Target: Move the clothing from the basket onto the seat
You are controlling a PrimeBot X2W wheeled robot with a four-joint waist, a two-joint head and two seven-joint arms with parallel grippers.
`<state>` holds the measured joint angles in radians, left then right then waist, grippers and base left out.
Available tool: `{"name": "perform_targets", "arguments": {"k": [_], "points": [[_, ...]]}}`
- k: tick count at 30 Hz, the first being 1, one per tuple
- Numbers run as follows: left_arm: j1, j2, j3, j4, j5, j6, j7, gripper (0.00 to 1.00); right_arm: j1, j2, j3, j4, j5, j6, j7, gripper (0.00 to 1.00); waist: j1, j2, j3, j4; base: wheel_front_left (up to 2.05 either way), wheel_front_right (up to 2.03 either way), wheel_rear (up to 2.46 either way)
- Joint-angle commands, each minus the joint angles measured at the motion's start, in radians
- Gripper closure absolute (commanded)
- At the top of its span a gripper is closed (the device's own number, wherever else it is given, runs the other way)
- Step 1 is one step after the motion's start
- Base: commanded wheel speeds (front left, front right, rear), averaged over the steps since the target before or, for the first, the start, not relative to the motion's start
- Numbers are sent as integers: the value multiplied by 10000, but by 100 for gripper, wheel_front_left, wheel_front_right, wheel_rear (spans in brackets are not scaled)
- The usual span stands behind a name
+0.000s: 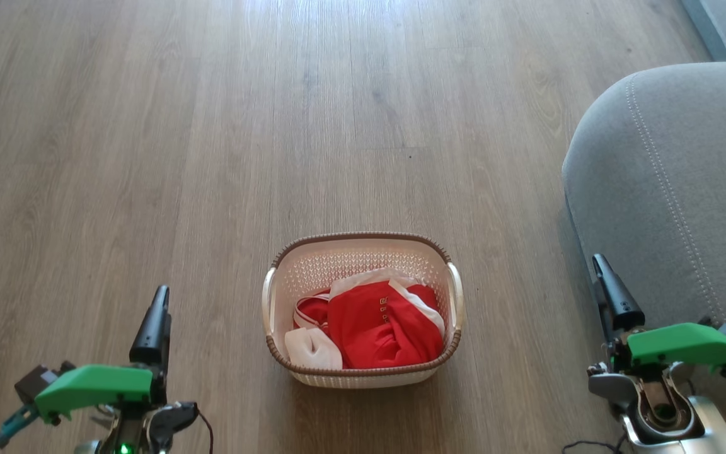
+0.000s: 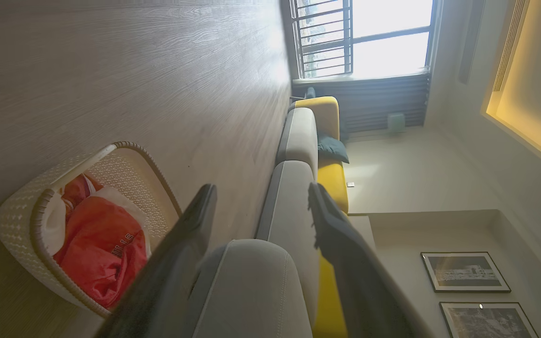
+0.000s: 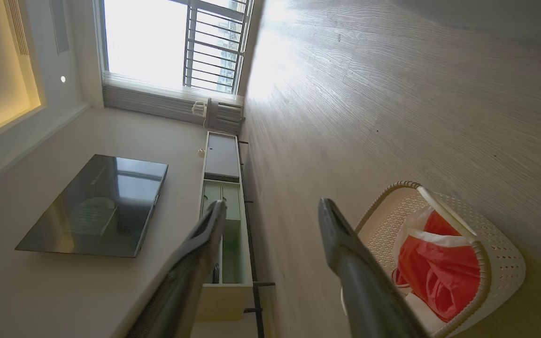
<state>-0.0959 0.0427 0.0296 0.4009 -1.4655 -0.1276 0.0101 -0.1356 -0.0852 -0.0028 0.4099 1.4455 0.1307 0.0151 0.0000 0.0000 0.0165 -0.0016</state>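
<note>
While both are hanging empty and spread open, the left gripper [image 2: 261, 197] and the right gripper [image 3: 270, 206] are pointing forward over the wooden floor [image 1: 212, 126], with the basket [image 1: 363, 373] sitting between them. The red and white clothing [image 1: 379, 321] is lying bunched inside the basket, and the grey seat [image 1: 672, 170] is standing just beside the right gripper. The clothing is looking tangled, so one pinch may be dragging the light basket along or dropping a trailing piece short of the seat.
</note>
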Motion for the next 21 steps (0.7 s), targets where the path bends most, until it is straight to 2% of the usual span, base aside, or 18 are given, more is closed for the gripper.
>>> {"name": "perform_targets", "arguments": {"k": [1, 21], "points": [[-669, 215, 38, -258, 295, -17, -127, 0, -687, -225, 141, -242, -328, 1, -148, 0, 0, 0, 13, 0, 0, 0, 0], [-1322, 389, -75, -129, 3220, -20, -683, 0, -1480, -470, 782, 59, -2940, 1, -710, 0, 0, 0, 120, -19, 0, 0, 0]]}}
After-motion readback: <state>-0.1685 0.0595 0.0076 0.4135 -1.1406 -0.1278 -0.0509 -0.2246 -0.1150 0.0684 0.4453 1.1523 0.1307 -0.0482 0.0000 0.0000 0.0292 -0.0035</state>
